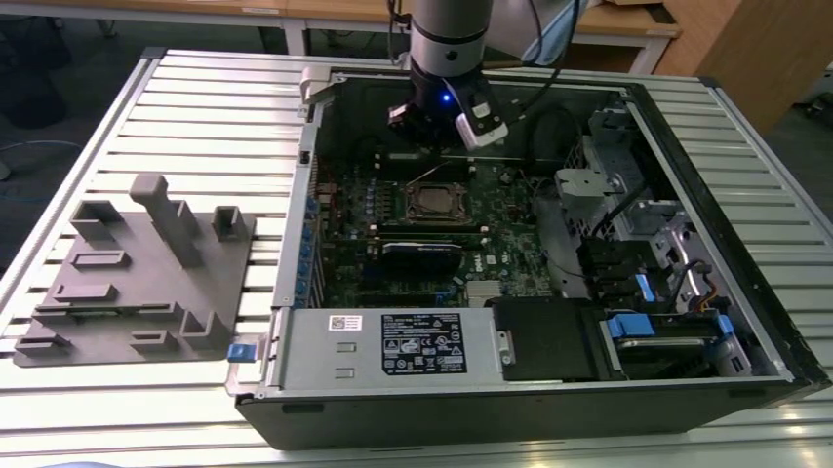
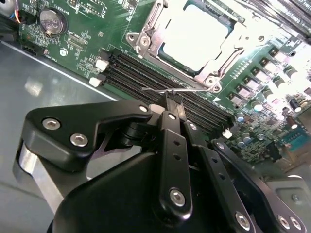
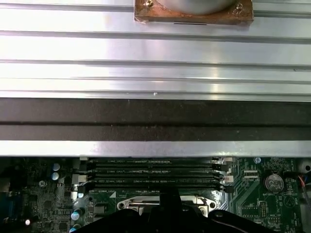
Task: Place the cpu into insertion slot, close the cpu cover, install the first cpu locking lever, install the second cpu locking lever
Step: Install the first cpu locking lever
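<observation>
The cpu (image 2: 194,36) lies with its bright metal top up in the insertion slot (image 1: 435,201) on the green motherboard. The cpu cover (image 2: 146,41) lies flat around it as a silvery frame. My gripper (image 2: 170,97) hangs just beside the socket, over the long black memory slots, with its black fingers pressed together and shut. A thin silvery locking lever (image 2: 187,89) runs across right at the fingertips; I cannot tell if it is pinched. In the exterior view my gripper (image 1: 434,151) is above the socket's far edge. The first wrist view has the gripper (image 3: 170,201) over the cover (image 3: 141,206).
The motherboard sits inside an open computer case (image 1: 729,195) on a slatted metal table (image 1: 195,117). Memory slots (image 2: 141,73) and a coin battery (image 2: 52,20) flank the socket. A grey fixture (image 1: 143,263) stands at the exterior view's left. A power supply (image 1: 390,341) occupies the near side.
</observation>
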Controlling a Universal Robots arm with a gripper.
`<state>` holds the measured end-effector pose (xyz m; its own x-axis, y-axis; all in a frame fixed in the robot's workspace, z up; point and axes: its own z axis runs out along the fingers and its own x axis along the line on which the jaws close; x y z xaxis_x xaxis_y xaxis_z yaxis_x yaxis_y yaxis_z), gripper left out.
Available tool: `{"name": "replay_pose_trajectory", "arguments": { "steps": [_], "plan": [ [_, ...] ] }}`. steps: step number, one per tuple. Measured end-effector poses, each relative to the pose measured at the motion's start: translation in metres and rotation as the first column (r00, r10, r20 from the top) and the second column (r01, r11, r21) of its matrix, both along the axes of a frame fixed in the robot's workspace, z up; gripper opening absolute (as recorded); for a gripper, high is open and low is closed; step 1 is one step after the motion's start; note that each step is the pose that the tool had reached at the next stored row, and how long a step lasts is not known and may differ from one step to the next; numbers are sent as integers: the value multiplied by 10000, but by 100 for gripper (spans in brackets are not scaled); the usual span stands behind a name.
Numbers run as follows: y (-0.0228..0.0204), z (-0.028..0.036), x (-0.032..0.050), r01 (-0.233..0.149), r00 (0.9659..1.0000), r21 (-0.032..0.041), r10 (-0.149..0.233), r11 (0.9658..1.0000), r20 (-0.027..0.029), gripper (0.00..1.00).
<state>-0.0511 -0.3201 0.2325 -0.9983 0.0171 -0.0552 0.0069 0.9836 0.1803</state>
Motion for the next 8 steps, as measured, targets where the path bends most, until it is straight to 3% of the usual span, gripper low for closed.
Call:
{"name": "replay_pose_trajectory", "arguments": {
  "steps": [8],
  "plan": [
    [1, -60, 0, 46, 10000, -51, -46, 10000, -1, 11]
  ]
}}
